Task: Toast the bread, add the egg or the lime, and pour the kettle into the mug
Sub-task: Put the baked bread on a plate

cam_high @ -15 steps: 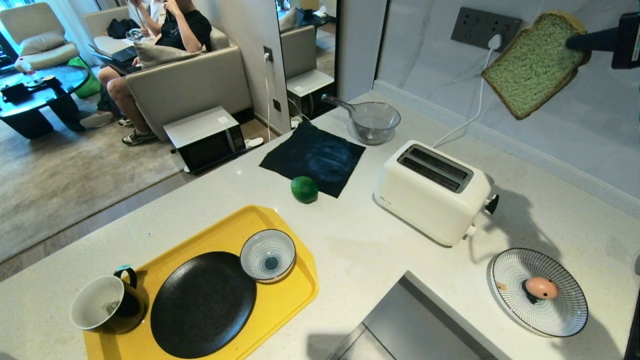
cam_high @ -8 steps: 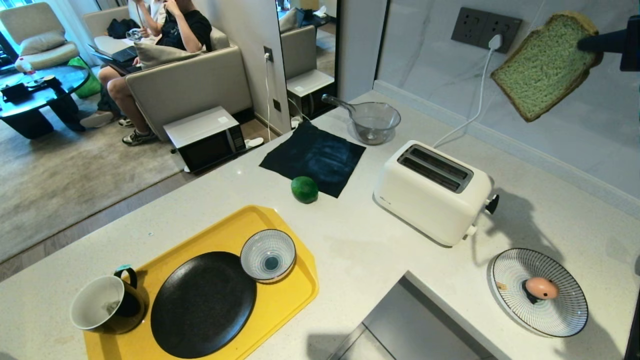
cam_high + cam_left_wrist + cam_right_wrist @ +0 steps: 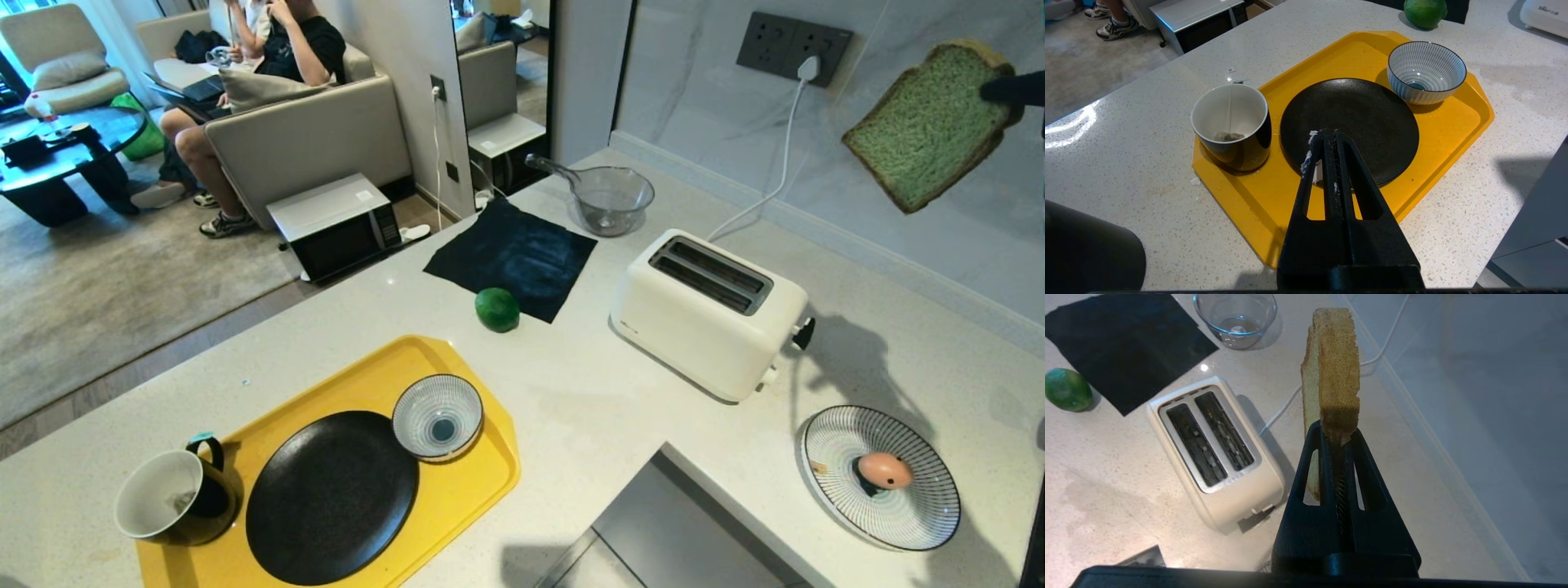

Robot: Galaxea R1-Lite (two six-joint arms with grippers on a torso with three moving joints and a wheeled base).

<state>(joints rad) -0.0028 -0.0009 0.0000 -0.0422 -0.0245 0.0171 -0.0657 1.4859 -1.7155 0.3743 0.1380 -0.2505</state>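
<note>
A pale green slice of bread (image 3: 931, 126) hangs high above the counter at the far right, beyond the white toaster (image 3: 709, 310). My right gripper (image 3: 994, 88) is shut on its crust edge (image 3: 1337, 367), and the slice stands upright to one side of the two empty slots (image 3: 1212, 449). The lime (image 3: 497, 309) lies by a black cloth. The pinkish egg (image 3: 883, 470) rests on a striped plate (image 3: 922, 523). The black mug (image 3: 171, 506) holds a tea bag on the yellow tray. My left gripper (image 3: 1327, 136) is shut and empty above the black plate (image 3: 1372, 118). The kettle is out of view.
A striped bowl (image 3: 438, 416) sits on the yellow tray (image 3: 482, 482). A clear glass bowl (image 3: 611, 198) stands at the back. The toaster's cord (image 3: 775, 180) runs up to the wall socket. People sit on a sofa (image 3: 310, 131) beyond the counter.
My right gripper has carried the bread rightward and a little lower in the head view, away from the toaster. The left arm and the things on the counter have not moved.
</note>
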